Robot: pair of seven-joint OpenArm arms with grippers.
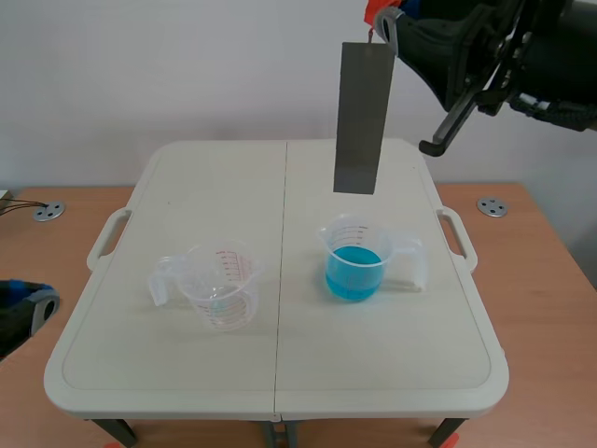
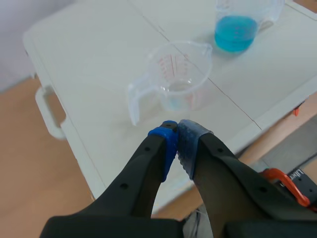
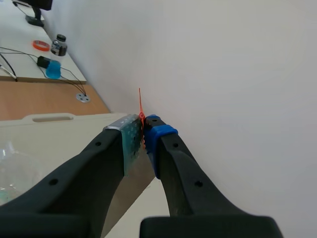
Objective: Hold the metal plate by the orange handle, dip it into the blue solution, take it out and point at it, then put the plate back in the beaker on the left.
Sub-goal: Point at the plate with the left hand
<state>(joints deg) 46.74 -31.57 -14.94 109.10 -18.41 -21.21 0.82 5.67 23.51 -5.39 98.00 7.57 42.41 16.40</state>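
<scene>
Your right gripper [image 1: 383, 25] is pinching the orange handle [image 1: 374, 10], with the metal plate [image 1: 362, 117] hanging upright, high above the beaker of blue solution [image 1: 354, 263]. It looks thin, stiff and light, and will likely swing, so grip only the handle.

A plain white wall [image 1: 187, 65] stands at the back. A white folding table [image 1: 392, 364] lies under and ahead of the left gripper [image 2: 177, 130]. It has a line [image 1: 280, 280] down its middle and a carry handle [image 1: 107, 238] on each side. It sits on a bigger brown wooden desk [image 1: 546, 280]. A round metal cap [image 1: 48, 211] is set in the wood. A bit of grey floor [image 2: 292, 146] shows beside the left gripper, past the desk's edge. Far ahead of the right gripper [image 3: 143, 129], by the wall, black wires [image 3: 15, 69], a small bottle [image 3: 58, 45] and an orange ring [image 3: 41, 45] lie on a white surface. The light is soft and even.
</scene>
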